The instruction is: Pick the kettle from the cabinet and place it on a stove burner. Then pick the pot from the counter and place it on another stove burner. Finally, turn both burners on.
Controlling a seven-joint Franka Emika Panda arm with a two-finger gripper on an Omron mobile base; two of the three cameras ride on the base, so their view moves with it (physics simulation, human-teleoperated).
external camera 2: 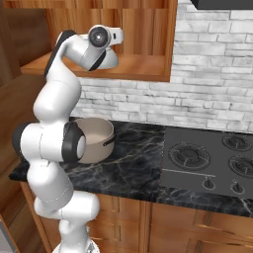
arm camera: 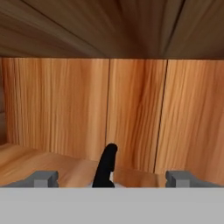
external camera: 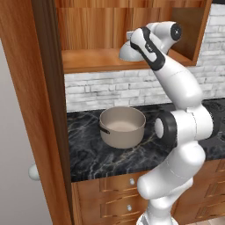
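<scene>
Hand (arm camera: 112, 178) spread wide, ungripped — kettle (external camera: 127, 51) handle's black arch between its fingertips, inside cabinet (external camera: 88, 26).

The arm hides most of the kettle (external camera: 126, 52) on the cabinet (external camera: 101, 59) shelf.

Even, soft rendered light with mild blur in all three views.

Both base views are evenly bright, with no glare and no hard-edged shadows. The cabinet (external camera: 132, 26) darkens toward its upper inside, and in the hand view its ceiling panels are dim while the back planks glow warm and well lit. The counter (external camera 2: 128, 168) stays dark, its pale veins slightly smeared. A soft shadow sits inside the pot (external camera: 122, 126) along its far wall. The arm's white shells carry gentle shading. Edges look soft throughout, and wood grain in the hand view is streaky and unfocused.
</scene>
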